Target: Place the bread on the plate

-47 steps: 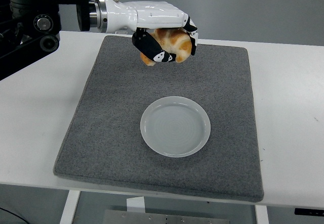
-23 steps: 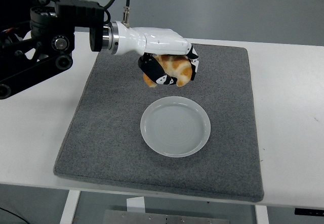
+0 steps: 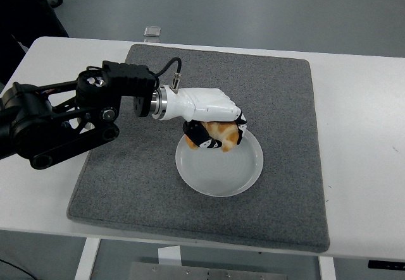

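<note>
**Head view: bread held low over the plate's far rim**

Head view showed the left hand (image 3: 212, 134), white-shelled with black-tipped fingers, curled around the golden-brown bread roll (image 3: 223, 134); the roll sat over the far left part of the round pale grey plate (image 3: 243, 172), which lay on the dark grey felt mat (image 3: 285, 103) covering the white table (image 3: 361, 103); whether the roll touched the plate could not be told, since the hand hid its underside. The right hand was out of sight.

To do the release well, the bread probably wanted carrying a little nearer the plate's centre, as it sat close to the rim and might tip onto the mat; the fingers would best open slowly and evenly, once the roll rested on the plate; the hand should then lift straight up, so that no fingertip dragged the roll or nudged the plate.
</note>
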Controlling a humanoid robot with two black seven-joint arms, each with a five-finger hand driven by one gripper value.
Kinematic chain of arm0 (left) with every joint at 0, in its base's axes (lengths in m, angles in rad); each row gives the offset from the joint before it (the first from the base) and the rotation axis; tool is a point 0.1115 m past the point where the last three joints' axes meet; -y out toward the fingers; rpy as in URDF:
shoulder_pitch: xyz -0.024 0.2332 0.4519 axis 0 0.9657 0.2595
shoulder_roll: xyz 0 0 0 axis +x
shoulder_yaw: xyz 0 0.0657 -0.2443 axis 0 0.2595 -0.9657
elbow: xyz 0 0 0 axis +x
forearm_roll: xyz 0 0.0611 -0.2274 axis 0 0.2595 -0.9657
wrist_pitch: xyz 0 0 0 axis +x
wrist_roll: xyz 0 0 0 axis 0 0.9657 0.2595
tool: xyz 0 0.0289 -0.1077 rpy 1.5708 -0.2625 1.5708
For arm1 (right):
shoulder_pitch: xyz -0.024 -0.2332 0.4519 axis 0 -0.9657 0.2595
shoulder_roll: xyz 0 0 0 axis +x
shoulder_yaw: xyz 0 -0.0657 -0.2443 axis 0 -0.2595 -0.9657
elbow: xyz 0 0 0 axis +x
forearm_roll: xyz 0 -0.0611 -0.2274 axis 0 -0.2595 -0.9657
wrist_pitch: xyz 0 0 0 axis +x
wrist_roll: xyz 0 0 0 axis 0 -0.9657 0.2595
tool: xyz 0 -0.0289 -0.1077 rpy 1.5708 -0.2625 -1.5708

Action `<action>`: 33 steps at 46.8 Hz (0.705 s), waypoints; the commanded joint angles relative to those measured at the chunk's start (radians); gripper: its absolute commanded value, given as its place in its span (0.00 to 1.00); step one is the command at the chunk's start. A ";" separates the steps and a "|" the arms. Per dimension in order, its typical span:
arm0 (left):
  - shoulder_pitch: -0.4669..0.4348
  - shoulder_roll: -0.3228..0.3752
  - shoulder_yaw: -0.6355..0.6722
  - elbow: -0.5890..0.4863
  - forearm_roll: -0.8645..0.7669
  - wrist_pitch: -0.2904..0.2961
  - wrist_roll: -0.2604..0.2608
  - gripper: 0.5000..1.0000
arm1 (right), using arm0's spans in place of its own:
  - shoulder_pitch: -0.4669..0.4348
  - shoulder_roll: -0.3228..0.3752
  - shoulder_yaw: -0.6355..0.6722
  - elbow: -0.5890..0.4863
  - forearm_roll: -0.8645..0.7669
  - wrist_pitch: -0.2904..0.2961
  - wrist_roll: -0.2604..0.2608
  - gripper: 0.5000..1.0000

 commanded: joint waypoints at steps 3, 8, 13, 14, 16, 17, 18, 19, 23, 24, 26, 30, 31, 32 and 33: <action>0.027 -0.027 0.035 0.037 0.056 0.060 0.001 0.00 | 0.000 0.000 -0.001 0.000 0.000 0.000 0.000 0.90; 0.037 -0.048 0.074 0.068 0.061 0.106 0.001 0.00 | 0.000 0.000 -0.001 0.000 0.000 0.000 0.000 0.90; 0.040 -0.058 0.082 0.098 0.061 0.120 0.001 0.00 | 0.000 0.000 -0.001 0.000 0.000 0.000 0.000 0.90; 0.041 -0.062 0.082 0.103 0.061 0.123 0.001 0.00 | 0.000 0.000 -0.001 0.000 0.000 0.000 0.000 0.90; 0.043 -0.070 0.085 0.112 0.061 0.126 0.001 0.00 | 0.000 0.000 -0.001 0.000 0.000 0.000 0.000 0.90; 0.046 -0.073 0.088 0.118 0.061 0.129 0.001 0.00 | 0.000 0.000 -0.001 0.000 0.000 0.000 0.000 0.91; 0.050 -0.074 0.091 0.123 0.061 0.129 0.001 0.00 | 0.000 0.000 0.001 0.000 0.000 0.000 0.000 0.90; 0.052 -0.074 0.092 0.127 0.061 0.133 0.001 0.00 | 0.000 0.000 -0.001 0.000 0.000 0.000 0.000 0.90; 0.055 -0.081 0.094 0.141 0.061 0.152 0.003 0.00 | 0.000 0.000 -0.001 0.000 0.000 0.000 0.000 0.90; 0.055 -0.082 0.095 0.144 0.061 0.156 0.003 0.00 | 0.000 0.000 -0.001 0.000 0.000 0.000 0.000 0.90; 0.057 -0.087 0.098 0.147 0.061 0.160 0.003 0.00 | 0.000 0.000 -0.001 0.000 0.000 0.000 0.000 0.91; 0.057 -0.087 0.103 0.147 0.058 0.163 0.003 0.00 | 0.000 0.000 -0.001 0.000 0.000 0.000 0.000 0.90; 0.057 -0.087 0.101 0.147 0.056 0.165 0.003 0.00 | 0.000 0.000 -0.001 0.000 0.000 0.000 0.000 0.90; 0.057 -0.088 0.101 0.146 0.053 0.165 0.003 0.00 | 0.000 0.000 -0.001 0.000 0.000 0.000 0.000 0.90; 0.057 -0.087 0.100 0.144 0.051 0.165 0.003 0.00 | 0.000 0.000 -0.001 0.000 0.000 0.000 0.000 0.90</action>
